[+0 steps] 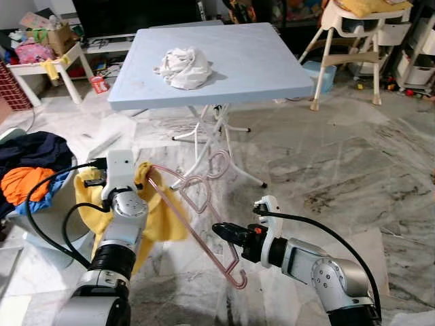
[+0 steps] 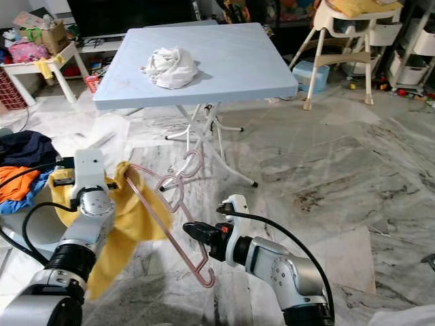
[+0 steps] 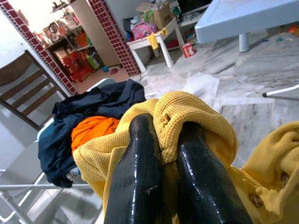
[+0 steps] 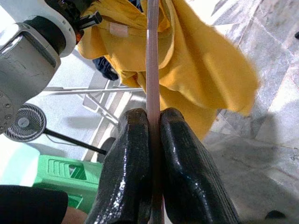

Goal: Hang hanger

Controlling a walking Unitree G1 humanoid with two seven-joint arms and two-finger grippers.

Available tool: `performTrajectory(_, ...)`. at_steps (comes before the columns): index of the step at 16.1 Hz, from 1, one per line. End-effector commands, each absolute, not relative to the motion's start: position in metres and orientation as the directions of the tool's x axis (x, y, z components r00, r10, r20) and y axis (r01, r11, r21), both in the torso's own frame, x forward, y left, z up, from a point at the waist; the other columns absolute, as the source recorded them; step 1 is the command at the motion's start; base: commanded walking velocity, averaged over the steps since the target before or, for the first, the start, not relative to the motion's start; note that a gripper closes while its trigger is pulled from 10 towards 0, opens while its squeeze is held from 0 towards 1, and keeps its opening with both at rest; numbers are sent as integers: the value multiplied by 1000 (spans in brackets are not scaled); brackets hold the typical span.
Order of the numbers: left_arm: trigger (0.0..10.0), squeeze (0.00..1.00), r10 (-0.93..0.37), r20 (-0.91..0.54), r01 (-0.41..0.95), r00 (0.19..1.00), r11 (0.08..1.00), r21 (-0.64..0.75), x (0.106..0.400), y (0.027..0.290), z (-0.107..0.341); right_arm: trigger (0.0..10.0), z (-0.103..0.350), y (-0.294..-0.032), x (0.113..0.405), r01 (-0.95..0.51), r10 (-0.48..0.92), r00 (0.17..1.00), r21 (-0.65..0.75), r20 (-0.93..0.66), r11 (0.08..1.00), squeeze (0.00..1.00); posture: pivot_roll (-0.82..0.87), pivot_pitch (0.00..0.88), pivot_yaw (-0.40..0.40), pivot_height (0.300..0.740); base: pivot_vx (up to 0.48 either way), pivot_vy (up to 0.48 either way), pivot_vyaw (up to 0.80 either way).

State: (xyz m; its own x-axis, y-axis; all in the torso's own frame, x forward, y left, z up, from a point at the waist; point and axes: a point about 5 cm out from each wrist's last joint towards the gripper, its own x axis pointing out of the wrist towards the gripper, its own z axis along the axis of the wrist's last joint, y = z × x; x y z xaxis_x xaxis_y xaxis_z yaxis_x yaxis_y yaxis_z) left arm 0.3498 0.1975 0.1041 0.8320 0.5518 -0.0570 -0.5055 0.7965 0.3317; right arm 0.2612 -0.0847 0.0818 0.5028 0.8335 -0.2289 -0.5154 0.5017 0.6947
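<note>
A pink wire hanger (image 1: 197, 217) slants across the space between my two arms, above the marble floor. My right gripper (image 1: 219, 229) is shut on its shoulder bar, and the bar runs between the fingers (image 4: 135, 158) in the right wrist view. One end of the hanger is inside a yellow shirt (image 1: 160, 217) that droops beside my left arm. My left gripper (image 3: 161, 154) is shut on a bunched fold of that yellow shirt (image 3: 196, 116). The hanger's hook (image 1: 219, 163) points toward the table legs.
A light blue folding table (image 1: 272, 68) stands ahead with a crumpled white cloth (image 1: 183, 66) on it. To my left, a pile of dark blue and orange clothes (image 1: 27, 170) lies in a basket. A high chair (image 1: 353, 41) stands at the far right, with clutter along the back wall.
</note>
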Motion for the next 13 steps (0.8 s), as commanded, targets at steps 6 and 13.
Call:
performTrajectory(6,10000,0,571,97,-573,815,773,272,363,212,144,10000,82,-90,254,-622,845,462,581,-269,525,0,47,8,55,740,0,0,0)
performTrajectory(13,10000,0,522,127,-537,843,808,244,374,210,164,10000,76,-89,245,-694,869,400,524,-291,494,0,45,12,63,740,0,0,0)
